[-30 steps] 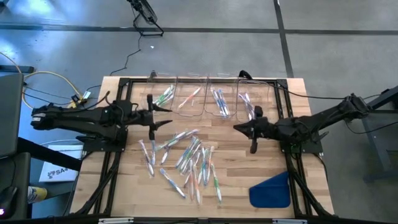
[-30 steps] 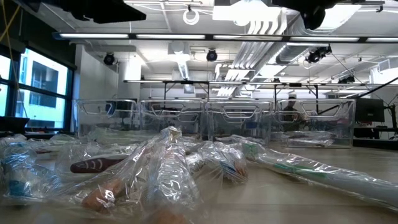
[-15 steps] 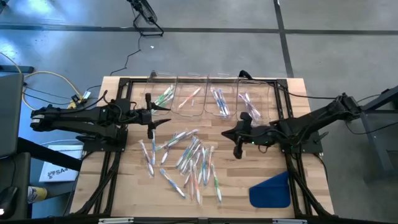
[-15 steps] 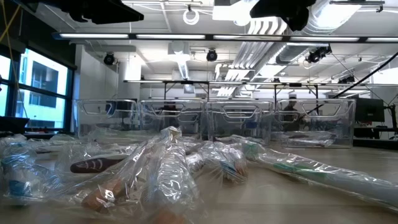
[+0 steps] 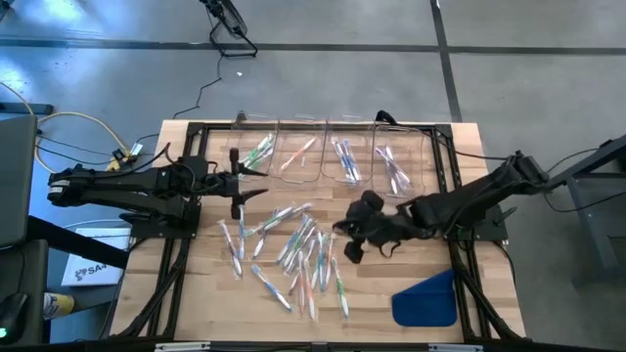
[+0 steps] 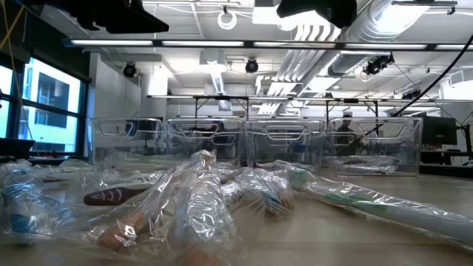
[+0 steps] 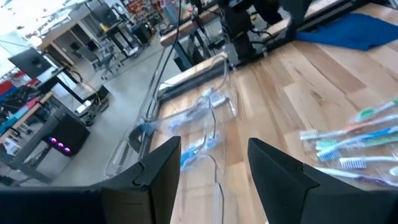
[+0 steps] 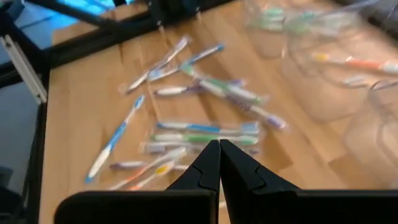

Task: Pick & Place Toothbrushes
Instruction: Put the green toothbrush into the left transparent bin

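Note:
Several plastic-wrapped toothbrushes lie loose on the middle of the wooden table, also in the right wrist view and close up in the low view. More lie in clear bins along the far edge. My right gripper hovers above the pile's right side, shut and holding nothing, its fingertips closed together. My left gripper waits open and empty left of the pile, near the leftmost bin.
A blue flat cloth-like piece lies at the near right corner. Several clear bins line the far edge. Black frame rails run along the table's left and right sides. Bare wood shows right of the pile.
My right gripper has swung from beside the rightmost bin toward the table's left and near edge, ending over the right side of the toothbrush pile. The toothbrushes have not moved.

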Tool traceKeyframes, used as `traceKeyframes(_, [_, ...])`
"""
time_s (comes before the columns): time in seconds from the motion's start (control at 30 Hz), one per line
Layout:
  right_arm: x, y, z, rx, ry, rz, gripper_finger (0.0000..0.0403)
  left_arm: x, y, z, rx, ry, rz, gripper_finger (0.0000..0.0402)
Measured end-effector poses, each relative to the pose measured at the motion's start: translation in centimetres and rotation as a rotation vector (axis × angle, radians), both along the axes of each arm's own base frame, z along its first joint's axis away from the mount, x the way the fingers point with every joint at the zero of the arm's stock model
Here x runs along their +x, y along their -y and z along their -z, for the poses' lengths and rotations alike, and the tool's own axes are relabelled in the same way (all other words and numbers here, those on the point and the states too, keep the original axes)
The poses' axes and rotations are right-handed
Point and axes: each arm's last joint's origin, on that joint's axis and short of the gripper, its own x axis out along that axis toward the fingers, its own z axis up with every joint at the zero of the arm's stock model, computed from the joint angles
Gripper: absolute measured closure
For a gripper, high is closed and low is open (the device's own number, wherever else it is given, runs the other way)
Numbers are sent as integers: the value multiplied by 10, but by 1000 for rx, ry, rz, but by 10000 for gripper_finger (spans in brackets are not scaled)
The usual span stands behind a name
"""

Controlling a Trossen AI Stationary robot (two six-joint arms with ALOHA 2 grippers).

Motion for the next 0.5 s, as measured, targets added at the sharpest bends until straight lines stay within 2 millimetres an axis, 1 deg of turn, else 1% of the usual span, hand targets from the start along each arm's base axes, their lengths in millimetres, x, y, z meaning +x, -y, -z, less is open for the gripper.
traceKeyframes(0.17, [11,-19,4,67,-31,25,401,0,0,3,-26,-26,-5,220])
traceKeyframes(0.27, [15,-26,9,111,-65,67,401,0,0,3,-26,-25,-5,220])
traceKeyframes(0.37, [18,-32,19,170,-117,136,401,0,0,3,-26,-25,-5,220])
traceKeyframes(0.5, [20,-40,41,304,-236,201,401,0,0,3,-36,-23,-7,220])
